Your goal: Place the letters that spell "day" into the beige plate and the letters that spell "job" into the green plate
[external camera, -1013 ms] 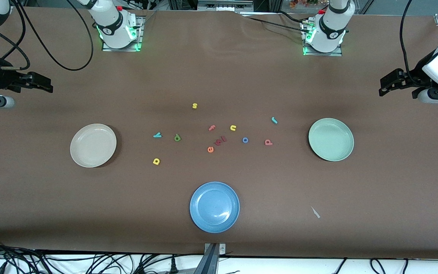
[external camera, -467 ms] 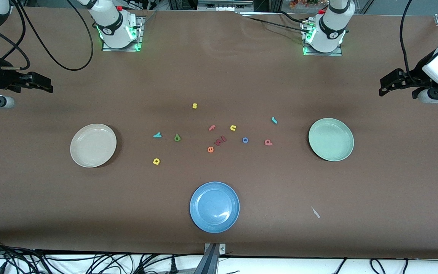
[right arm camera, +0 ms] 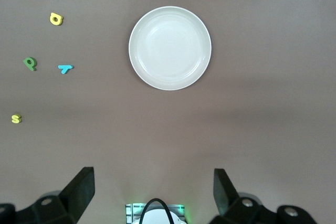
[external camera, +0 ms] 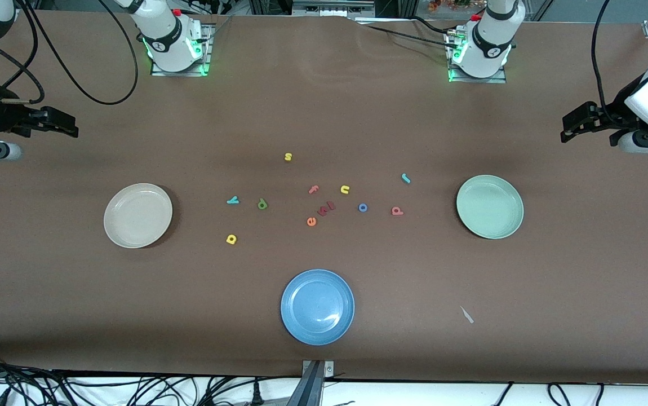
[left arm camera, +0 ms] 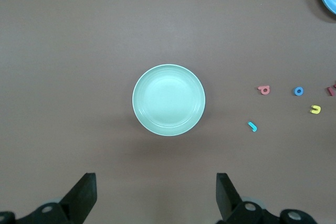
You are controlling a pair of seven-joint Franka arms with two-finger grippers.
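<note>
**Brown table, cables along the edge**

A wide table (external camera: 324, 113) covered in plain brown sheeting fills nearly the whole front view. The covering shows a slight ripple near the edge where the arm bases stand. Soft, even light falls from above, leaving faint shadows on the surface. Along the edge nearest the front camera lies a pale floor strip (external camera: 414, 395) strewn with tangled black cables (external camera: 132, 389). A metal bracket (external camera: 317, 372) is clamped at the middle of that edge.

Letters (external camera: 313, 200): no shift is seen.
Plates (external camera: 138, 215): no shift is seen.
Arms: no movement is seen.
</note>
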